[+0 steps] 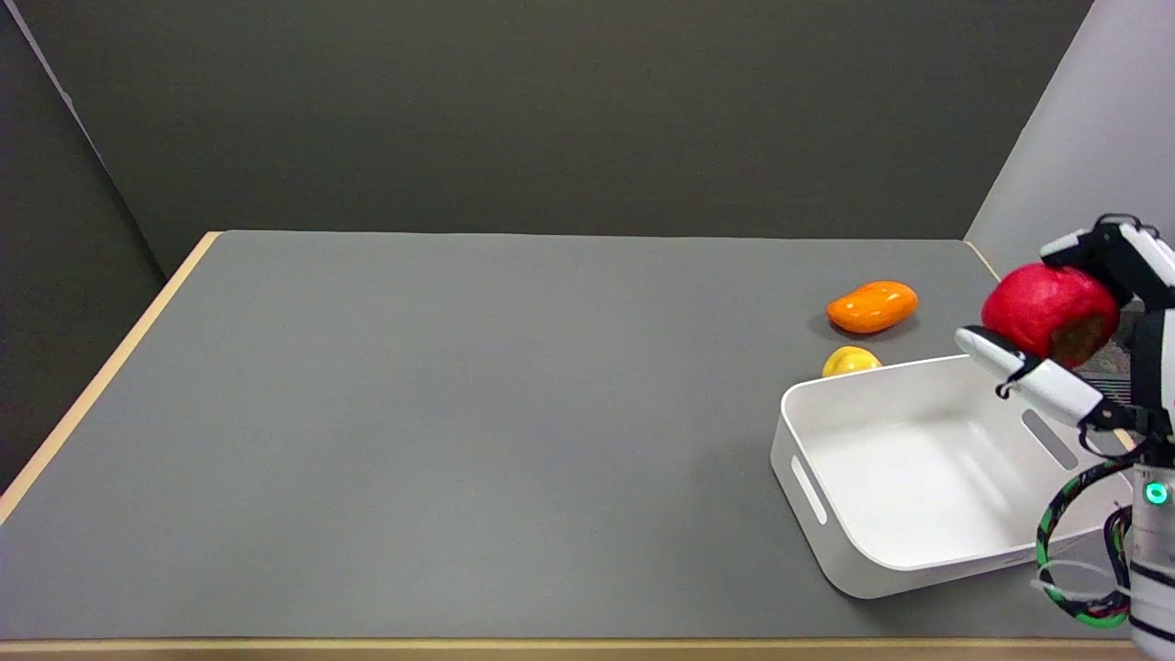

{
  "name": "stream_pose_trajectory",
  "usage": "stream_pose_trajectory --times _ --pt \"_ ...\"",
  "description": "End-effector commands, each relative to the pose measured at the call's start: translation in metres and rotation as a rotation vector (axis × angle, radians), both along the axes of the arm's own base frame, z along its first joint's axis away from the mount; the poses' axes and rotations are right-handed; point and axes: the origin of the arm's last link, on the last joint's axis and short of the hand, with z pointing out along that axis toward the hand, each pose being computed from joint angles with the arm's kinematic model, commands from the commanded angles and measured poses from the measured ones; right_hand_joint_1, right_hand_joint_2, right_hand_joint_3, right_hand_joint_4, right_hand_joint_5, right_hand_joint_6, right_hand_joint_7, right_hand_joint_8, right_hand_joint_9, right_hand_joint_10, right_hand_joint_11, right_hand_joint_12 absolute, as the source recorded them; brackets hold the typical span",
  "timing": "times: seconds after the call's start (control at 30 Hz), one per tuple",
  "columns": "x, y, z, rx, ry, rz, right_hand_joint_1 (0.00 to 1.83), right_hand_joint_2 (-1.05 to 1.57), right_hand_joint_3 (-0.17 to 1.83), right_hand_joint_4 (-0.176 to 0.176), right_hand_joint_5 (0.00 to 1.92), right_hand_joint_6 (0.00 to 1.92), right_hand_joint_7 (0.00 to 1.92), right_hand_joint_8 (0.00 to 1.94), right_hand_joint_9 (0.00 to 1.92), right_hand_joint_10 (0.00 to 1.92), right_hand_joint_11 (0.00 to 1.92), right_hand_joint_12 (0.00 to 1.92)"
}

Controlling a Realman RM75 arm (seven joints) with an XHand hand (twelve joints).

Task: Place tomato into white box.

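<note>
Tomato (1046,310) — red and round, its brownish stem end turned toward the lower right — sits in my right hand (1074,330), held up in the air with one finger curled over its top and another cradling it from below. It is off the table, above the far right corner of the white box (831,551), perhaps a little outside the rim; from this angle I cannot tell exactly how far over the opening it hangs.

The box lies on the grey table (459,413) at the lower right, open side up, nothing showing inside it, slot handles in its near-left and right walls. Just behind its far wall a yellow fruit (849,361) peeks over the rim, and farther back rests an orange fruit (872,306), apart from the box.

I judge the picking up done and the carry in hand: the fruit is lifted and close to its goal, but not yet lowered. Next I should bring my hand inward and toward the camera, so the tomato hangs squarely over the box floor, then come down inside the walls before loosening my fingers — a release from this height could let something so round bounce or roll out over the rim.
</note>
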Motion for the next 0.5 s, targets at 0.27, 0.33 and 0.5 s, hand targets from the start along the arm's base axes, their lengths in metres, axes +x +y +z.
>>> stream_pose_trajectory --times 0.27,0.33,0.5 --pt "-0.0252 0.0289 -0.0001 -0.069 0.005 0.057 0.57 0.62 0.90 0.168 0.47 1.02 0.65 0.81 0.62 1.18 0.47 1.63" --pt "-0.0249 0.0296 -0.0004 -0.072 0.005 0.066 0.47 0.60 0.88 0.161 0.42 0.89 0.56 0.63 0.47 1.01 0.31 1.48" --pt "-0.0246 0.0309 -0.0015 -0.067 0.005 0.072 0.37 0.58 0.85 0.151 0.35 0.71 0.42 0.42 0.25 0.76 0.05 1.20"
